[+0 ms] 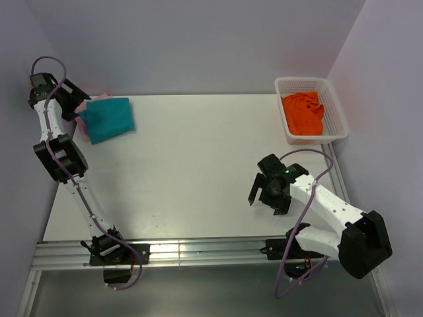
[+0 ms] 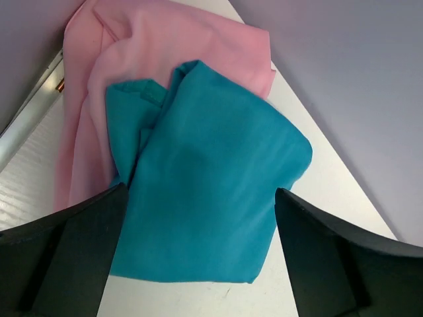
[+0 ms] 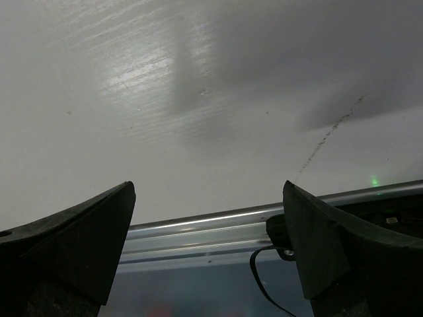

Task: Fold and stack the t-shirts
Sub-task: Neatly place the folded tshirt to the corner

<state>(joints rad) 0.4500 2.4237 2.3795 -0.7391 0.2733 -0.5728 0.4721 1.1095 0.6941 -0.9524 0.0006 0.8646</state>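
A folded teal t-shirt lies on top of a pale pink t-shirt at the table's far left corner. In the left wrist view the teal t-shirt covers most of the pink t-shirt. My left gripper hovers over that stack, open and empty, its jaws spread either side of the teal t-shirt. A crumpled bright orange t-shirt lies in the basket at the far right. My right gripper is open and empty above the bare table near the front edge, also shown in the right wrist view.
The white mesh basket stands at the far right corner. The white table ends in a metal rail at the front. Walls close in at the back and on both sides.
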